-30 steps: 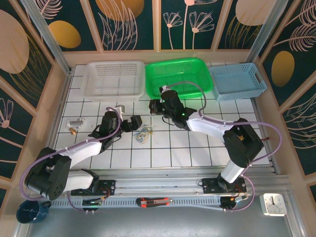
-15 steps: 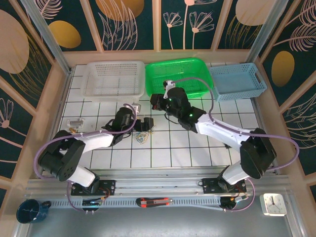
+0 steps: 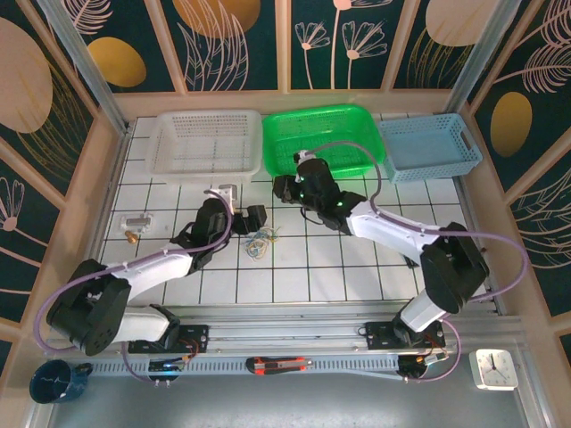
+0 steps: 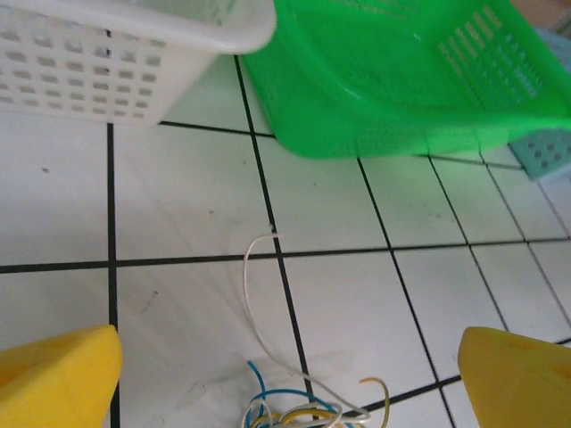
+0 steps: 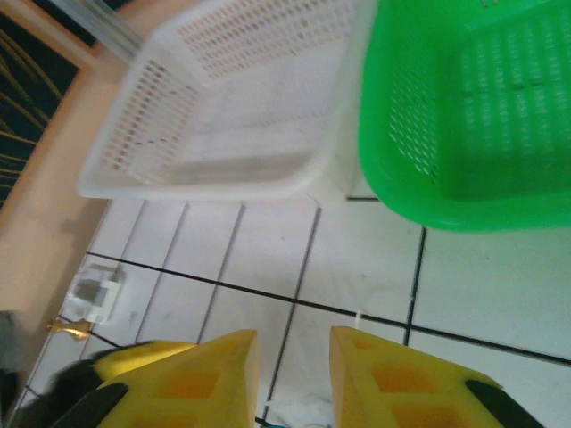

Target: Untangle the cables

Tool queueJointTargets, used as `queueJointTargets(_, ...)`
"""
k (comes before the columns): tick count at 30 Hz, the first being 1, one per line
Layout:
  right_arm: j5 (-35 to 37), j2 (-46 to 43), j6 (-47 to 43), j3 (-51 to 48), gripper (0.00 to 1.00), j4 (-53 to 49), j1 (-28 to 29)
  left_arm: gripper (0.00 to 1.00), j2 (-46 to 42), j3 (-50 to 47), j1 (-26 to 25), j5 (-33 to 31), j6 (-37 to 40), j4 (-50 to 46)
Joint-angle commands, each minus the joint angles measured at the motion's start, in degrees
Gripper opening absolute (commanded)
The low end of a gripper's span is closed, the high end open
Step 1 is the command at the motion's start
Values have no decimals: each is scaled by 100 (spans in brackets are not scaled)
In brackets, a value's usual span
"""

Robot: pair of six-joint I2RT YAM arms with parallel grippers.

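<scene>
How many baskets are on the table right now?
3, along the far edge: white basket left, green basket middle, blue basket right. None seems hidden.

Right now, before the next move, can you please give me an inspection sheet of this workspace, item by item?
Surface: white tiled table, no spill seen.
Job's things: cable clump, blue, yellow and white strands tangled; one white strand strays out.
Clutter: small metal parts at left; white basket, green basket, blue basket, nothing seen inside.
Grippers: left gripper wide open by the clump; right gripper slightly open, nothing between its fingers.
Cables: purple arm cables loop off the arms.
Surroundings: box cutter, clock, cup at near edge.
</scene>
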Motion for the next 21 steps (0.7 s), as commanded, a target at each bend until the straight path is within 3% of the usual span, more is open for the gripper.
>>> queueJointTargets(1,99,129,26,-200,43,-82,-71,88,175,375,167,64,-305,-619)
queueJointTargets(4,77,126,86,-383,53,-50,-195,82,658,831,237,545,-105,-1011)
queueJointTargets(9,-14,-32,169,-708,55,9,-413,74,1501,1481,241,796,247,-1444)
queueJointTargets(21,-51,-392,295,-1329,55,215,-540,61,2587,2445,109,-145,1018,-2017)
